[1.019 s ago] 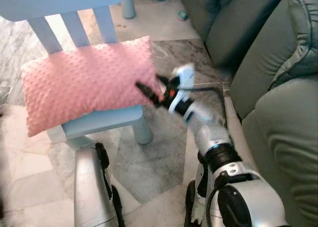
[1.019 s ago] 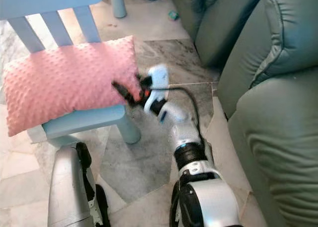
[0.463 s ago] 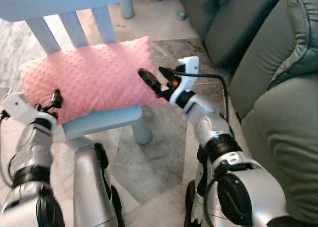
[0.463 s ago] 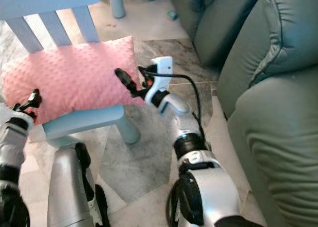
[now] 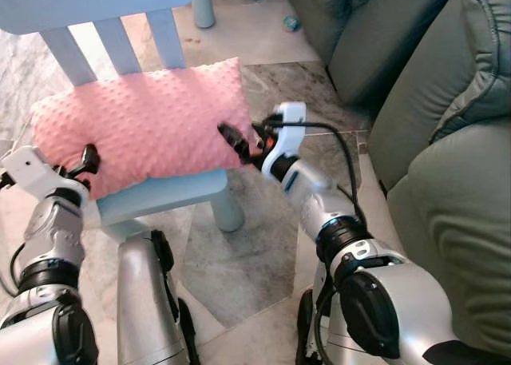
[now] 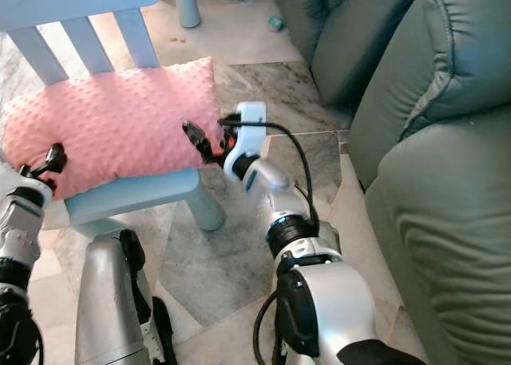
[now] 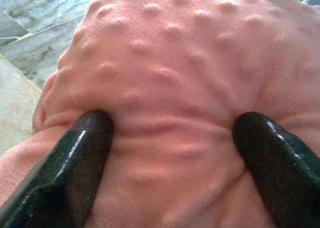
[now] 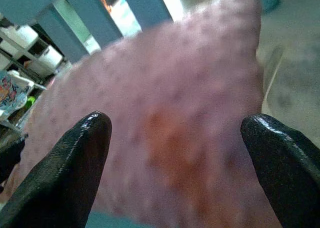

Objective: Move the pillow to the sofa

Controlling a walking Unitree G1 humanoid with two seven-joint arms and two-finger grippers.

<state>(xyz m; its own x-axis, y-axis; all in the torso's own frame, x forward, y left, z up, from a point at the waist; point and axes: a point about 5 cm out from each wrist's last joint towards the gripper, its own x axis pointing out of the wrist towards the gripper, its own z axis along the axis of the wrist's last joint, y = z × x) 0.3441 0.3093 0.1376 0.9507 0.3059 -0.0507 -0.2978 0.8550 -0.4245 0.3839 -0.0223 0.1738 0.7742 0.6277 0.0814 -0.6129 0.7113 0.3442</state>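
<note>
Pillow (image 5: 144, 125) lies lengthwise across the chair (image 5: 164, 196); left gripper (image 7: 172, 138) spread, pressing its left end; right gripper (image 5: 243, 137) spread at right end; sofa (image 5: 447, 141) right.

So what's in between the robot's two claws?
The pink pillow, lying on the blue chair. In the eye views the left gripper is at one end and the right gripper at the other.

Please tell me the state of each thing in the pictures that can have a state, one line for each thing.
pillow: lying flat on the chair seat, not lifted.
chair: upright, bearing the pillow.
left gripper: open, fingers pressed into the pillow's end.
right gripper: open, at the pillow's other end.
sofa: no pillow on the part in view.
</note>
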